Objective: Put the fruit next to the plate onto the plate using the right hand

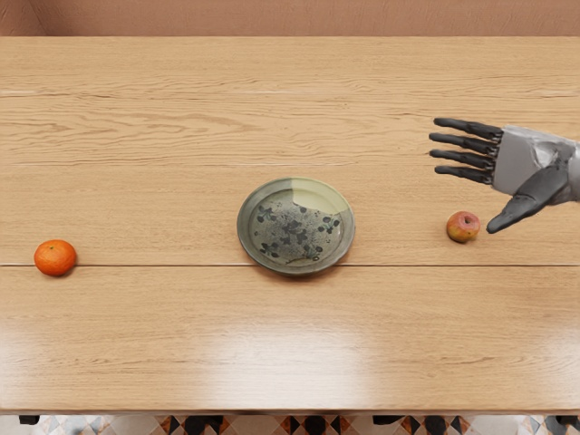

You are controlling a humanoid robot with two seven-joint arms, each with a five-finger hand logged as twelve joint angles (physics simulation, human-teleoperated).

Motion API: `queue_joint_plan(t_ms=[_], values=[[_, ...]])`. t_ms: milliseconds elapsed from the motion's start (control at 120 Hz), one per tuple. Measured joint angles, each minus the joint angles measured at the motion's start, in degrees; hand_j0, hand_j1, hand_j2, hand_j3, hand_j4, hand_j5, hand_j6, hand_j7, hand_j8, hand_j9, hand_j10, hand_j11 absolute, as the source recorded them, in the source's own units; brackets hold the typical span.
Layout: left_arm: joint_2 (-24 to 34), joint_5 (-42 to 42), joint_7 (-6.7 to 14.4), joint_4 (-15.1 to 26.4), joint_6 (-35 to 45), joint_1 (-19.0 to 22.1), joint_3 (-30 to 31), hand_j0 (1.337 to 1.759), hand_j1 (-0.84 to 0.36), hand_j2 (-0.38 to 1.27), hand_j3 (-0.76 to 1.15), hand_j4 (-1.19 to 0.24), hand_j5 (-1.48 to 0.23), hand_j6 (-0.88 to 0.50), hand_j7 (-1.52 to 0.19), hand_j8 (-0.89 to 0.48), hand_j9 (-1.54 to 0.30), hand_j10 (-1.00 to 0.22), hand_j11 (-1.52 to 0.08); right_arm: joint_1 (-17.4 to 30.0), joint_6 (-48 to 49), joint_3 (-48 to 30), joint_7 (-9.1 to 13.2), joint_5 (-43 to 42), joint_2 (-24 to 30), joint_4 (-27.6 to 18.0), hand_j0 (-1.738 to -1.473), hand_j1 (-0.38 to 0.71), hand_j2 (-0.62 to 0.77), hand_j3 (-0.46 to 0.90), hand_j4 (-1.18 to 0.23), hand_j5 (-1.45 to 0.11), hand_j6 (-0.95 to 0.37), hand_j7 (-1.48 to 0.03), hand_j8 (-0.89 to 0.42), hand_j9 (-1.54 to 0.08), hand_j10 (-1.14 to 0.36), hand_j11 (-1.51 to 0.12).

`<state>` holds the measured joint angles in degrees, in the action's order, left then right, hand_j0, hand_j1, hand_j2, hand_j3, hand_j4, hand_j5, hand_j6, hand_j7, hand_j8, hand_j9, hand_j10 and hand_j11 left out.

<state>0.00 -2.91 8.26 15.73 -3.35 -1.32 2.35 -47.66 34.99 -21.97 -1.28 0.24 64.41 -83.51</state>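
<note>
Item 1. Right hand [524, 165]: grey palm shell and dark digits, entering from the picture's right edge, where the forearm is cut off just past the wrist. The four fingers [464, 147] are stretched out straight, slightly fanned and pointing toward the plate. The thumb [518, 210] angles down and away from them. The hand is wide and holds nothing. Whether it touches the table cannot be told.

Item 2. Apple [463, 227]: small, red with a yellowish patch, dimple uppermost. It lies on the wood below the lowest finger and just beside the thumb tip, on the plate side. A thin strip of table seems to show between it and the thumb. It is not on the plate.

Item 3. Plate [245, 227]: round, grey-green and dark-speckled, with a paler wedge at the far rim. It is well beyond the fingertips in the direction they point and carries nothing. The speckles form no legible mark.

Item 4. Orange [55, 257]: farther still past the plate, near the left edge.

Item 5. Table [290, 109]: light wood, with its sides cut off by the frame.

Item 6. Floor [290, 424]: a patterned sliver below the near edge, with dark shapes too cropped to identify.
</note>
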Motion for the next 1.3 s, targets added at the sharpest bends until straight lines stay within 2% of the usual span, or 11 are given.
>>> queue_joint_plan(t_ms=[33,142,233,333,442,500,600,667,750,967,1300], values=[[0.0,0.0,0.0,0.0,0.0,0.0,0.0,1.658,0.35,0.00,0.00,0.00,0.00,0.00,0.00,0.00,0.00,0.00,0.00,-0.3,0.0,0.0,0.4,-0.2,-0.7,-0.2,-1.658,-0.33,0.00,0.00,-0.02,-0.03,-0.02,-0.03,-0.02,-0.03,-0.02,-0.03],[0.0,0.0,0.0,0.0,0.0,0.0,0.0,1.658,0.35,0.00,0.00,0.00,0.00,0.00,0.00,0.00,0.00,0.00,0.00,-3.1,0.0,-1.1,4.4,-1.9,-2.5,-0.5,-1.658,-0.33,0.00,0.00,-0.02,-0.03,-0.02,-0.03,-0.02,-0.03,-0.02,-0.03],[0.0,0.0,0.0,0.0,0.0,0.0,0.0,1.658,0.35,0.00,0.00,0.00,0.00,0.00,0.00,0.00,0.00,0.00,0.00,-9.2,-0.5,-1.6,11.8,-11.8,-3.8,-0.9,-1.658,-0.33,0.00,0.00,-0.02,-0.03,-0.02,-0.03,-0.02,-0.03,-0.02,-0.03],[0.0,0.0,0.0,0.0,0.0,0.0,0.0,1.658,0.35,0.00,0.00,0.00,0.00,0.00,0.00,0.00,0.00,0.00,0.00,-12.2,-11.7,-0.6,17.1,-29.4,-5.0,-5.6,-1.658,-0.33,0.00,0.00,-0.02,-0.03,-0.02,-0.03,-0.02,-0.03,-0.02,-0.03],[0.0,0.0,0.0,0.0,0.0,0.0,0.0,1.658,0.35,0.00,0.00,0.00,0.00,0.00,0.00,0.00,0.00,0.00,0.00,-12.2,-27.8,4.6,19.5,-41.1,-7.0,-9.3,-1.658,-0.33,0.00,0.00,-0.02,-0.03,-0.02,-0.03,-0.02,-0.03,-0.02,-0.03],[0.0,0.0,0.0,0.0,0.0,0.0,0.0,1.658,0.35,0.00,0.00,0.00,0.00,0.00,0.00,0.00,0.00,0.00,0.00,-10.2,-34.2,6.0,19.1,-45.1,-7.9,-11.2,-1.658,-0.33,0.00,0.00,-0.02,-0.03,-0.02,-0.03,-0.02,-0.03,-0.02,-0.03],[0.0,0.0,0.0,0.0,0.0,0.0,0.0,1.658,0.35,0.00,0.00,0.00,0.00,0.00,0.00,0.00,0.00,0.00,0.00,-5.6,-42.5,6.9,15.5,-48.4,-9.4,-13.3,-1.658,-0.33,0.00,0.00,-0.02,-0.03,-0.03,-0.03,-0.02,-0.03,-0.02,-0.03],[0.0,0.0,0.0,0.0,0.0,0.0,0.0,1.658,0.35,0.00,0.00,0.00,0.00,0.00,0.00,0.00,0.00,0.00,0.00,-3.4,-45.7,7.0,13.6,-49.4,-10.1,-13.8,-1.658,-0.33,0.00,0.00,-0.02,-0.03,-0.03,-0.03,-0.03,-0.03,-0.02,-0.03],[0.0,0.0,0.0,0.0,0.0,0.0,0.0,1.658,0.35,0.00,0.00,0.00,0.00,0.00,0.00,0.00,0.00,0.00,0.00,-1.2,-49.0,7.0,12.5,-49.8,-10.5,-13.3,-1.658,-0.33,0.00,0.00,-0.03,-0.03,-0.03,-0.03,-0.03,-0.03,-0.03,-0.03],[0.0,0.0,0.0,0.0,0.0,0.0,0.0,1.658,0.35,0.00,0.00,0.00,0.00,0.00,0.00,0.00,0.00,0.00,0.00,2.0,-52.4,7.1,11.6,-49.8,-10.4,-7.3,-1.658,-0.32,0.00,0.00,-0.03,-0.04,-0.04,-0.04,-0.03,-0.04,-0.03,-0.04],[0.0,0.0,0.0,0.0,0.0,0.0,0.0,1.658,0.35,0.00,0.00,0.00,0.00,0.00,0.00,0.00,0.00,0.00,0.00,3.3,-53.0,7.1,11.6,-49.9,-15.4,-0.5,-1.658,-0.12,-0.04,0.00,-0.20,-0.26,-0.20,-0.26,-0.20,-0.26,-0.20,-0.26]])
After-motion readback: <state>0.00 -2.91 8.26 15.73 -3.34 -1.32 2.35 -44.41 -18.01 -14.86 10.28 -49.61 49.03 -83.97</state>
